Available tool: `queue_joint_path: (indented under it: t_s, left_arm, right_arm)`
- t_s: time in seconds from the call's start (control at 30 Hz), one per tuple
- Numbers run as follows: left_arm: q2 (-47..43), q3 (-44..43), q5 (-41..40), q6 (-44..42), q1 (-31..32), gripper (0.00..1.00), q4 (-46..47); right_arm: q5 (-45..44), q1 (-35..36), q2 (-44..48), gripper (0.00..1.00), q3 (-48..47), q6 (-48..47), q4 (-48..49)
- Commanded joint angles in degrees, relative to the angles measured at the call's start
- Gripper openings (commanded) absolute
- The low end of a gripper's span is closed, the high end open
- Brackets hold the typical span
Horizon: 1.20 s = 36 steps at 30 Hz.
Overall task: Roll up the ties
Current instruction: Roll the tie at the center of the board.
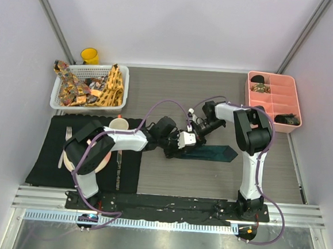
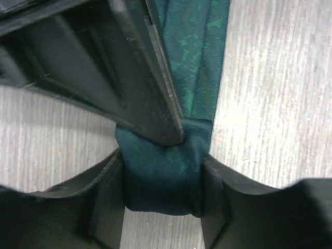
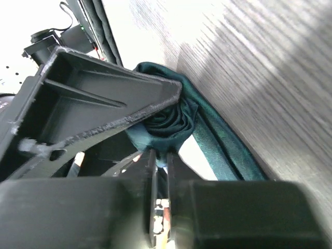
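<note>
From above, the dark teal tie (image 1: 213, 152) lies on the counter (image 1: 175, 90), its left end hidden where both arms meet. Left wrist: the left fingers (image 2: 106, 199) squeeze its rolled end from both sides. Right wrist: the right fingers (image 3: 104, 104) touch the roll; whether they clamp it, I cannot tell.

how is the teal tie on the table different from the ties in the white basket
The green-patterned dark teal fabric tie lies on the grey wood-grain table, one end rolled; the yellow-orange and brownish patterned ties are heaped loose in the white plastic basket. All are fabric neckties.
</note>
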<state>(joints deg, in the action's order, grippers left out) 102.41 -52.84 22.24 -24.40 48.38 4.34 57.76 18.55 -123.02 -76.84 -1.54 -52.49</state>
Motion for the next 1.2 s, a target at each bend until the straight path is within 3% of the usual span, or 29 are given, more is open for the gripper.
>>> queue_joint_path:
  t_s: [0.0, 0.1, 0.4, 0.87, 0.97, 1.1, 1.17]
  left_arm:
    - [2.97, 0.02, -2.11, -2.05, 0.31, 0.57, -7.68]
    - [2.09, -0.95, -1.68, -1.44, -0.3, 0.64, -7.68]
    - [-0.99, -2.62, 10.36, 0.06, -2.15, 0.81, -1.8]
    - [3.05, -6.4, 13.27, -3.46, -1.27, 0.82, -1.17]
    - [4.81, -6.49, 11.95, -5.3, -1.27, 0.74, -2.49]
    - [4.82, -5.18, 10.2, -6.1, -1.27, 0.46, -4.16]
    - [3.59, -4.56, 8.71, -4.69, -1.27, 0.38, -5.38]
  right_arm:
    - [-7.56, -0.09, -2.04, 0.01, 1.42, -2.67, 3.01]
    - [-9.67, -0.96, -2.57, 0.01, 2.92, -3.38, 3.01]
    - [-16.79, -2.11, -3.01, 0.01, 4.42, -4.17, 4.15]
    - [-22.87, -1.67, -5.39, 0.01, 0.2, -4.17, 4.15]
    - [-21.9, -1.58, -5.65, 0.01, -0.33, -4.78, 3.62]
    - [-19.97, -0.79, -4.51, 0.01, -1.12, -5.31, 3.27]
    - [-18.21, -0.7, -3.2, 0.05, -1.99, -5.23, 2.83]
